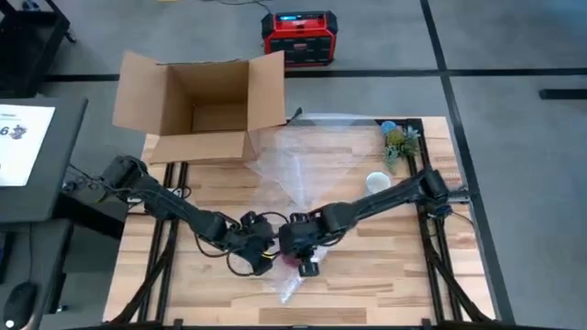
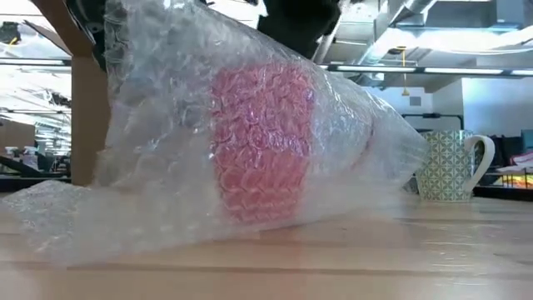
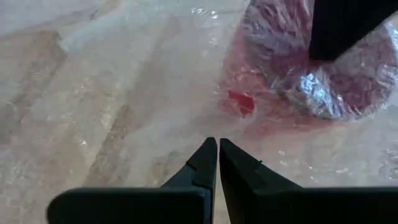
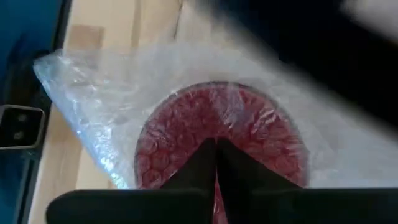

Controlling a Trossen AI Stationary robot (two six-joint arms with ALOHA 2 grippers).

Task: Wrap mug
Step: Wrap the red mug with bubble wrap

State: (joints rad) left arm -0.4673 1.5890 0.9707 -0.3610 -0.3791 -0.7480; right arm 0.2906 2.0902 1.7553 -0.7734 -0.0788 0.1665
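- Writing on the white paper sheet point(image 1: 23, 137) at the table's nine o'clock edge is too small to read; the red-and-black box point(image 1: 298, 37) on the floor at twelve o'clock shows a lit panel, also unreadable.
- Red round mug point(image 2: 262, 142) stands at the wooden slatted table's point(image 1: 367, 275) six o'clock side, swathed in clear bubble wrap point(image 2: 166, 125) that blurs its outline and hides any handle.
- Left gripper point(image 3: 217, 155) has fingers pressed together, empty, on the wrap at the mug's nine o'clock.
- Right gripper point(image 4: 216, 163), fingers together, rests on the wrapped mug's top; whether it pinches film is unclear.
- White patterned ceramic mug point(image 2: 450, 165) stands at three o'clock, uncovered.
- Open brown cardboard box point(image 1: 202, 105) sits at eleven o'clock.
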